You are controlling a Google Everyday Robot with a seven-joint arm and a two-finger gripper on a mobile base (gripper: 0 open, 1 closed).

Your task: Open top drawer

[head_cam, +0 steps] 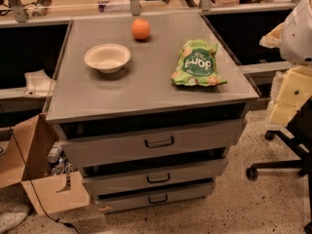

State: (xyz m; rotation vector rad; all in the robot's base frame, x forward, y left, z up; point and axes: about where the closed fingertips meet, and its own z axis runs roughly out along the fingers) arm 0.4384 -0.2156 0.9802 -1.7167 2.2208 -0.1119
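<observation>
I see the hand at the right edge of view, off the front right corner of the table and well apart from the drawers; it is fully open; the top drawer sits just under the table top, above two other drawers, its dark handle at centre, a dark gap over its front; on top rest a bowl, an orange and a green snack bag.

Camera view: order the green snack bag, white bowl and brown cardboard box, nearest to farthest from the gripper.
The gripper is at the right edge.
1. Green snack bag, tabletop right.
2. White bowl, tabletop left.
3. Brown cardboard box, floor, far left.
</observation>
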